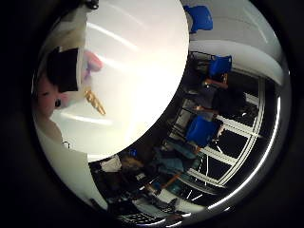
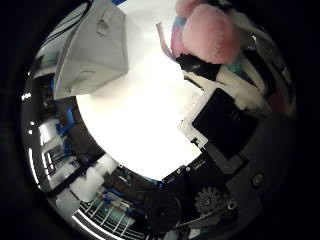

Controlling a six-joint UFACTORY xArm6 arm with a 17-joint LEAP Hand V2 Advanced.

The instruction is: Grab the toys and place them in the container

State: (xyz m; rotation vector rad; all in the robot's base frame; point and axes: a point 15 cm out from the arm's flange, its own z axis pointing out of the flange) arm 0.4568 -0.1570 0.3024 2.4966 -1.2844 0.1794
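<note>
My hand (image 2: 235,120) has its fingers curled round a pink plush unicorn toy with a gold horn (image 2: 207,32), held close to the palm above the white table (image 2: 135,125). The grey fabric container (image 2: 92,47) sits on that table, apart from the toy. Judged progress: toy grasped, transfer and drop still to do.

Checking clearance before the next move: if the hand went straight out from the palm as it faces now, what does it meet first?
Probably the white table, which fills both palm views. The pink plush toy is at the hand; the grey container sits off to the side. Depth is unclear.
</note>
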